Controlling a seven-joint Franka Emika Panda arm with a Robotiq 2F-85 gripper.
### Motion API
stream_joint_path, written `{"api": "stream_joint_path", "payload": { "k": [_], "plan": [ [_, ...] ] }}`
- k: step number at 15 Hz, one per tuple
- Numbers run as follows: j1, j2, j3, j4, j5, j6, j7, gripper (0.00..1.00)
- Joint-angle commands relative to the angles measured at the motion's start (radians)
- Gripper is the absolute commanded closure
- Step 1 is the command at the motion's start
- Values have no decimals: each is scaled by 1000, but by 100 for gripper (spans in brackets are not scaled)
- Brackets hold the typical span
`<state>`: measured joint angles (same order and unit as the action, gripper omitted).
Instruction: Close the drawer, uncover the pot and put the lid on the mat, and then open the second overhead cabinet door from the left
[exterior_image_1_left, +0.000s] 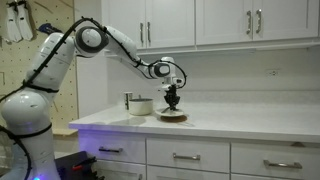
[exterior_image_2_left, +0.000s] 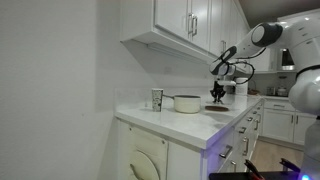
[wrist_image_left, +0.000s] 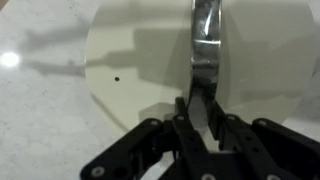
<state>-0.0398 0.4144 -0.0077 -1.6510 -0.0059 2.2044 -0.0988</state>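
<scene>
At the far left of an exterior view stands the white robot arm (exterior_image_1_left: 60, 60), reaching rightward over the table (exterior_image_1_left: 250, 118). Next along is the pot (exterior_image_1_left: 140, 105), cream-white and uncovered, upright on the table; in the opposite exterior view it sits beside a small cup (exterior_image_2_left: 157, 98). Just right of the pot lies the brown mat (exterior_image_1_left: 172, 119), apart from it. The gripper (exterior_image_1_left: 173, 100) hangs straight above the mat with the lid (exterior_image_1_left: 172, 113) under it, held in the air just above the mat. In the wrist view the lid (wrist_image_left: 150, 70) fills most of the picture as a pale disc, and the gripper (wrist_image_left: 205, 112) has its jaws pinching the lid's silver strap handle (wrist_image_left: 205, 45) from both sides. Above, the second overhead cabinet door (exterior_image_1_left: 172, 20) is closed. Below the table edge, the row of drawer fronts (exterior_image_1_left: 187, 156) sits flush.
</scene>
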Motion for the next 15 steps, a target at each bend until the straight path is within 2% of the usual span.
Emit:
{"api": "stream_joint_path", "payload": {
  "k": [1,11,12,13,15],
  "plan": [
    [-16,-2,17,-11,29,56,-52,94],
    [-24,10,26,-36,35,142,-94,94],
    [-23,10,26,-35,34,140,-90,52],
    [-23,10,26,-35,33,137,-91,49],
    [-23,8,26,-35,32,143,-91,36]
  ]
}}
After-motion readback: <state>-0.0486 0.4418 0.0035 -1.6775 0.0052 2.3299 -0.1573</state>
